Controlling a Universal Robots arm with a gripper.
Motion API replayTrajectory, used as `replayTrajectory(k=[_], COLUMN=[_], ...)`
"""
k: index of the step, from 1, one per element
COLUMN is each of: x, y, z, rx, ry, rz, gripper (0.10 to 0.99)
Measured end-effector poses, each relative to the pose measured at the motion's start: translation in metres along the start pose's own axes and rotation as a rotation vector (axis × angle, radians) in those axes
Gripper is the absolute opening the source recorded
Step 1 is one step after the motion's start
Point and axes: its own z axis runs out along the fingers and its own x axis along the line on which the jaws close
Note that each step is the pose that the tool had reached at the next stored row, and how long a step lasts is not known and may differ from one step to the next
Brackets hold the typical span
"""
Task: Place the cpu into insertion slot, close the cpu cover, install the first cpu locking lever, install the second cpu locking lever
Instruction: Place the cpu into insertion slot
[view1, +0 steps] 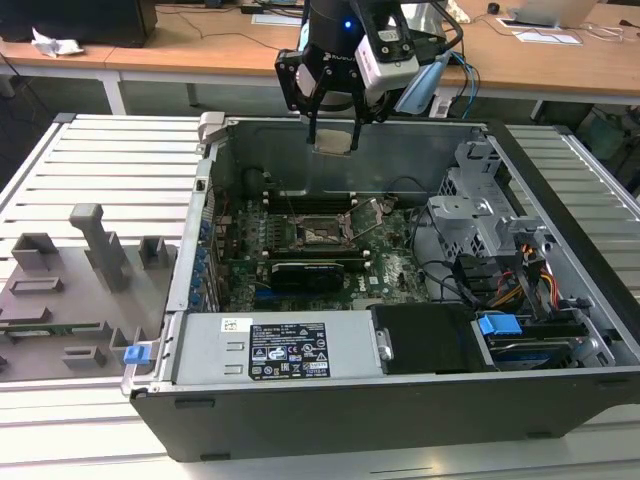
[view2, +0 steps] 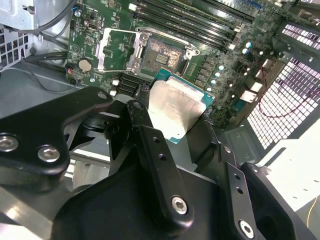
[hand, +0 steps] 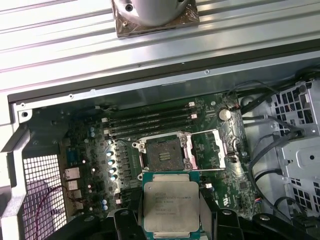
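My gripper (view1: 333, 132) hangs above the inside of the open computer case, shut on the cpu (view1: 333, 141). In both wrist views the cpu (view2: 175, 107) (hand: 171, 204) lies flat between the black fingers (view2: 150, 137), silver-grey top showing, with a green rim. The insertion slot (hand: 164, 154) (view2: 162, 52) (view1: 320, 233) sits bare on the green board below, its pin field glinting. The cpu cover (hand: 207, 150) (view2: 115, 50) is swung open beside the slot. The cpu is well above the slot and offset from it, not touching the board.
Long black memory slots (hand: 150, 119) run beside the socket. A black card (view1: 305, 270), a labelled power supply (view1: 285, 350), a drive cage (view1: 480, 215) and loose cables (view1: 450, 275) fill the case. A grey fixture tray (view1: 60, 290) lies at the exterior view's left.
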Motion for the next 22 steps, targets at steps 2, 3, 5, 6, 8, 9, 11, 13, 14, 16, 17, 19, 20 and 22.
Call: replayTrajectory(k=[2, 3, 5, 6, 8, 9, 11, 13, 14, 16, 17, 19, 20, 22], x=[0.0001, 0.0002, 0.0002, 0.0004, 0.0004, 0.0004, 0.0005, 0.0005, 0.0005, 0.0005, 0.0005, 0.0005, 0.0005, 0.0005], y=[0.0000, 0.0000, 0.0000, -0.0001, -0.0001, -0.0001, -0.0001, -0.0001, -0.0001, -0.0001, -0.0001, -0.0001, -0.0001, -0.0001], z=[0.0000, 0.0000, 0.0000, 0.0000, 0.0000, 0.0001, 0.0000, 0.0001, 0.0001, 0.0001, 0.0002, 0.0003, 0.0004, 0.0004], rx=[0.000, 0.000, 0.000, 0.000, 0.000, 0.000, -0.001, -0.001, -0.001, -0.001, -0.001, -0.001, -0.001, -0.001], ry=[-0.0002, -0.0005, -0.0008, -0.0011, -0.0015, -0.0019, -0.0026, -0.0035, -0.0041, -0.0055, -0.0065, -0.0081, -0.0090, -0.0098], rz=[0.003, 0.005, 0.009, 0.013, 0.017, 0.022, 0.029, 0.040, 0.046, 0.061, 0.072, 0.089, 0.099, 0.107], gripper=[0.541, 0.541, 0.541, 0.541, 0.541, 0.541, 0.541, 0.541, 0.541, 0.541, 0.541, 0.541, 0.541, 0.541])
